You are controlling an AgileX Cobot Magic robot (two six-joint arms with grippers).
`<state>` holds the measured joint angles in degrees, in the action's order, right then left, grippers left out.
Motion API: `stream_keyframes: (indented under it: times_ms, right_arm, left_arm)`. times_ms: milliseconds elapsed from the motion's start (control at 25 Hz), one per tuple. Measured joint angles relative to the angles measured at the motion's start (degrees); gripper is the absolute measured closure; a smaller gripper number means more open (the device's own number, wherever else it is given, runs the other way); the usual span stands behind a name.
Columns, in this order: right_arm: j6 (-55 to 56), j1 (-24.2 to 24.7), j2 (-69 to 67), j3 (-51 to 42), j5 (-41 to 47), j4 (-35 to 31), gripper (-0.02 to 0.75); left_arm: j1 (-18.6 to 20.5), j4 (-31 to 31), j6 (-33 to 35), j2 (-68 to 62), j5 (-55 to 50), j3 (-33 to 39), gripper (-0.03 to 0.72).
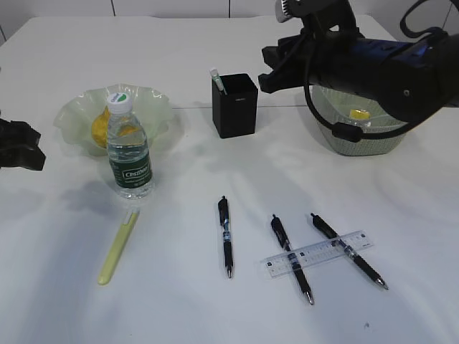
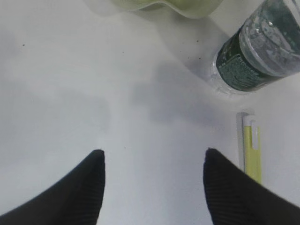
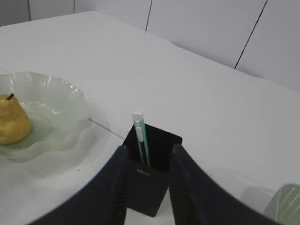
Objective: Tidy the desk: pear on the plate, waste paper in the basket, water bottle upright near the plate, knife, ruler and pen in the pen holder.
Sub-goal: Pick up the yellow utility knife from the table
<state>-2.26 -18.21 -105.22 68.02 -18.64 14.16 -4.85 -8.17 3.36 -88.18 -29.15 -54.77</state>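
The pear [image 1: 102, 127] [image 3: 11, 119] lies on the pale green plate [image 1: 75, 107] [image 3: 61, 101]. Just in front of the plate the water bottle [image 1: 129, 158] [image 2: 258, 51] stands upright. A slim yellow-green tool with a white end, seemingly the knife [image 1: 118, 247] [image 2: 252, 154], lies below the bottle. The black pen holder [image 1: 234, 107] [image 3: 145, 187] holds one green-white pen [image 1: 217, 80] [image 3: 140, 136]. The clear ruler [image 1: 319, 252] rests across two black pens [image 1: 290, 258] [image 1: 348, 251]; a third pen [image 1: 226, 236] lies to their left. My right gripper [image 1: 272, 72] [image 3: 149, 147] hovers open and empty just right of the holder. My left gripper [image 1: 21, 147] [image 2: 154, 157] is open over bare desk.
The sage-green basket [image 1: 358, 143] [image 3: 286, 201] sits at the right behind my right arm, with a yellow waste paper scrap [image 1: 358, 113] inside. The plate's rim [image 2: 187, 7] shows at the top of the left wrist view.
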Motion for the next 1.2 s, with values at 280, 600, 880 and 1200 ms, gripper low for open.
stream_keyframes:
  times_ms: [280,600,880,1200]
  right_arm:
    - [2.26,0.0,3.9,-4.19,7.45,-0.14,0.519]
    - [4.38,0.0,7.47,-5.87,14.26,-0.17,0.519]
    - [4.6,0.0,8.55,-5.87,21.18,-0.26,0.519]
    - [4.6,0.0,9.66,-5.87,25.21,-0.39,0.519]
  left_arm:
    - [0.0,-2.13,0.0,0.0,-2.42,0.0,0.223]
    - [0.0,-3.17,0.0,0.0,-7.18,0.0,0.223]
    - [-1.31,-4.81,0.0,0.0,-11.09,0.0,0.223]
    - [-8.4,-6.06,0.0,0.0,-11.66,0.0,0.223]
